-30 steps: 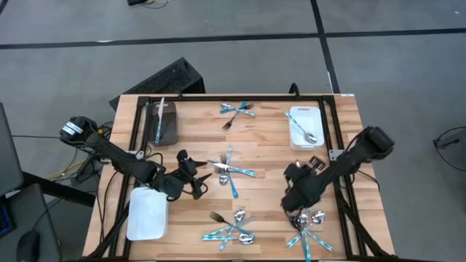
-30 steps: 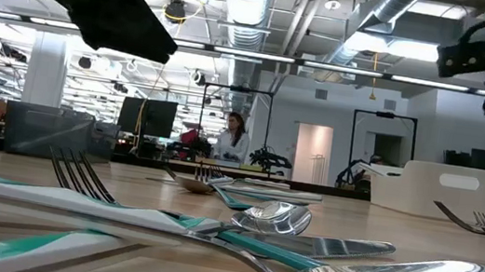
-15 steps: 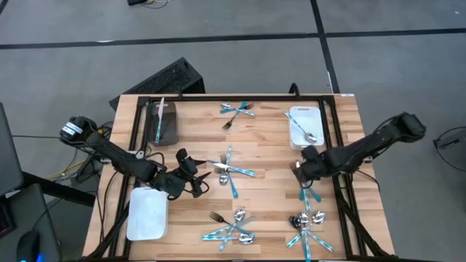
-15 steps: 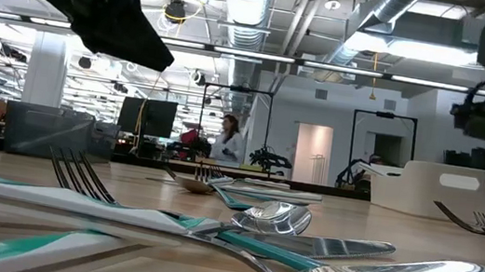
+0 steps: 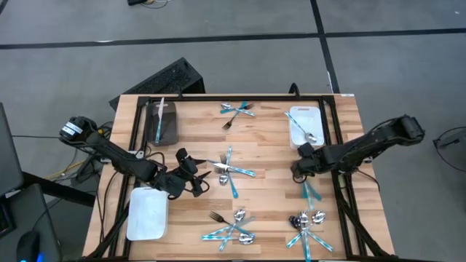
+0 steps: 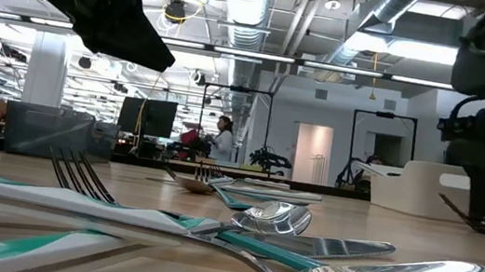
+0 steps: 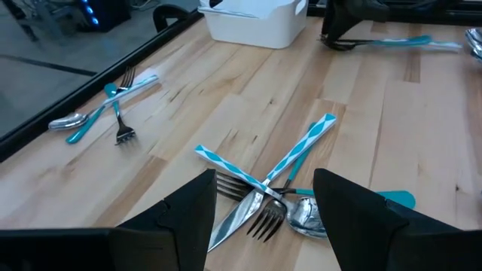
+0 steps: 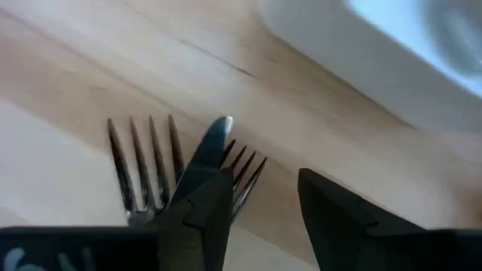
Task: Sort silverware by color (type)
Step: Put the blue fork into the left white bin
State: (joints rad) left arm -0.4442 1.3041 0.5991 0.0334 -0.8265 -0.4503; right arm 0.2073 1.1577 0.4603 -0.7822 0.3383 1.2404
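Observation:
Silverware lies in several heaps: at the far edge (image 5: 237,109), in the middle (image 5: 229,171), at the near edge (image 5: 233,227) and near right (image 5: 306,229). Teal handles (image 5: 311,191) lie beside the white bin (image 5: 304,125). My right gripper (image 5: 297,171) hangs low and open beside them. Its wrist view shows two forks' tines (image 8: 143,162) and a knife tip (image 8: 215,135) just past its fingers (image 8: 203,207). My left gripper (image 5: 198,182) waits open beside the middle heap, whose crossed teal-patterned handles (image 7: 301,150) and fork (image 7: 260,218) show in its wrist view. My right gripper stands over the head end of the forks and knife beside the white bin. Its own fingers hide the place under them, so I cannot tell whether it touches them. Bare wood shows between the fingertips.
A dark bin (image 5: 162,122) at the far left holds one teal-handled piece. The white bin at the far right holds a silver spoon. A white tray (image 5: 148,212) lies near left. A black rail (image 5: 335,138) frames the table.
My right gripper has swung from the near right heap toward the far edge, ending beside the white bin over the teal-handled forks. Its arm now reaches in level from the right. The left arm has kept still.

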